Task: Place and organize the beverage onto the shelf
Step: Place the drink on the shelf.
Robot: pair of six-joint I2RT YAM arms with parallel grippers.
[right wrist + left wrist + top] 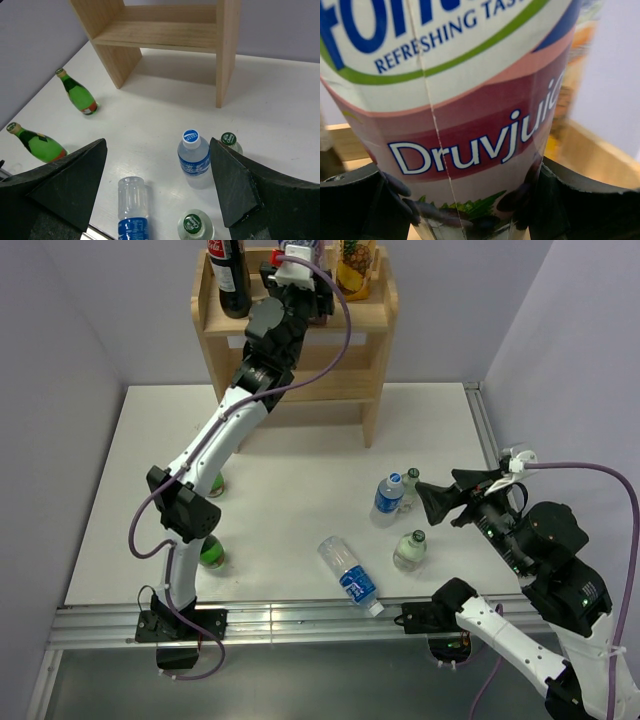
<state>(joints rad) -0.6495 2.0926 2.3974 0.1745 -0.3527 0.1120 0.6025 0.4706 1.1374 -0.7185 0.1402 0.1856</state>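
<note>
While my left pincer clamps the juice carton low on its sides at the shelf top, I judge it heavy, smooth-walled, crushable; my right pincer gapes wide above the water bottle.

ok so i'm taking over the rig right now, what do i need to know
left gripper: jaws closed on the juice carton at the top of the shelf, between cola bottle and pineapple drink.
right gripper: open, empty, above the loose drinks.
done: cola and pineapple drink up top.
to do: release carton; shelve two green bottles, standing water bottle, lying water bottle, two green-capped clear bottles.
</note>
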